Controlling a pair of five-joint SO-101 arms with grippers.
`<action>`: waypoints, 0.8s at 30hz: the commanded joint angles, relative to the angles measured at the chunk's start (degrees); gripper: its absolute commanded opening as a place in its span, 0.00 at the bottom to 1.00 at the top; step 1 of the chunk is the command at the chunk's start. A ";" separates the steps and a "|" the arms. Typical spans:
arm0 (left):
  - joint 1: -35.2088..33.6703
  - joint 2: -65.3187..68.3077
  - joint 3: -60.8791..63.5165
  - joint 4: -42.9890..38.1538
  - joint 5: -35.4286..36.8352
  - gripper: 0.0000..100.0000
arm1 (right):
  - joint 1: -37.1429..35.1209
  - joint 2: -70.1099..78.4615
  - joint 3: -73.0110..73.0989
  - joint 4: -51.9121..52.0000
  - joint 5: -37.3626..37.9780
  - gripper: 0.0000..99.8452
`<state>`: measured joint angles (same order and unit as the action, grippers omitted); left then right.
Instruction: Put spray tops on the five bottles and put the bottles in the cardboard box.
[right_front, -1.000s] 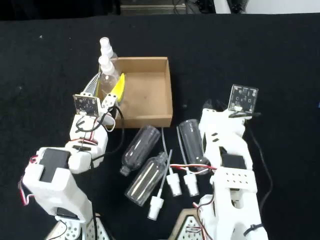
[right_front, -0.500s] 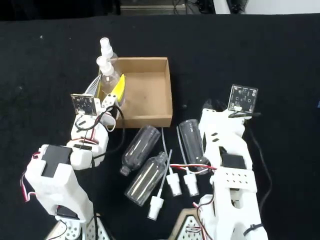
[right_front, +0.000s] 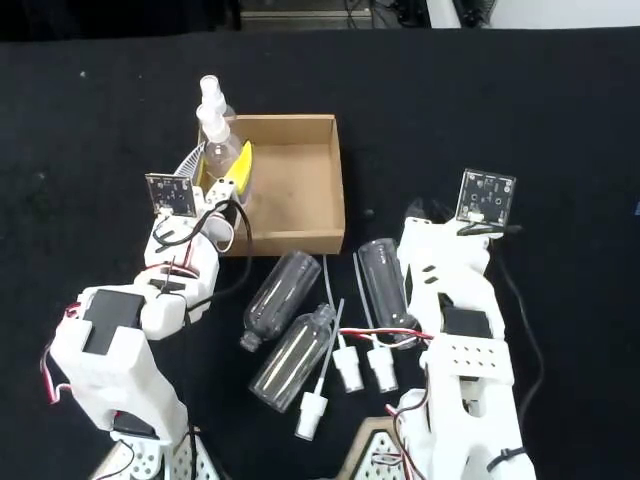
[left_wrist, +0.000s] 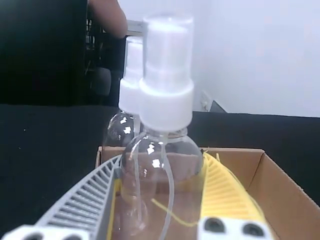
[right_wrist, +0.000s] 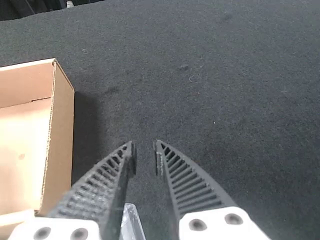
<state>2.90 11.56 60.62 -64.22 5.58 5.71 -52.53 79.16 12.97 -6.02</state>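
Note:
My left gripper (right_front: 222, 162) (left_wrist: 162, 172) is shut on a clear bottle (right_front: 218, 150) (left_wrist: 161, 142) with a white spray top, held upright at the left wall of the cardboard box (right_front: 300, 190) (left_wrist: 265, 170). A second topped bottle (right_front: 212, 95) (left_wrist: 129, 100) stands just beyond it. Three bare bottles lie in front of the box: one (right_front: 278, 292), one (right_front: 293, 358), and one (right_front: 383, 285) beside the right arm. Three loose spray tops (right_front: 348, 368) (right_front: 382, 368) (right_front: 311, 416) lie near them. My right gripper (right_front: 418, 210) (right_wrist: 145, 147) hovers over the black cloth, slightly open and empty.
The table is covered in black cloth (right_front: 520, 120). The box (right_wrist: 30, 125) lies to one side of the right gripper, and a bottle's end (right_wrist: 131, 216) shows under its fingers. Both white arm bases crowd the near edge.
My left gripper has shifted slightly away from its base with the bottle, towards the box's far left corner. The right arm has not moved.

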 joint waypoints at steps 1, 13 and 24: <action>-1.27 -0.26 -2.95 0.18 0.35 0.04 | -0.79 -1.27 -0.66 -2.20 -0.09 0.05; -3.74 -0.26 -3.38 0.18 0.35 0.04 | -0.79 -1.27 -0.66 -2.20 -0.09 0.05; -3.38 6.59 -5.85 0.18 0.35 0.04 | -0.79 -1.27 -0.66 -2.20 -0.09 0.05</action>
<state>-0.09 15.08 59.38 -64.22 5.67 5.71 -52.53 79.16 12.97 -6.02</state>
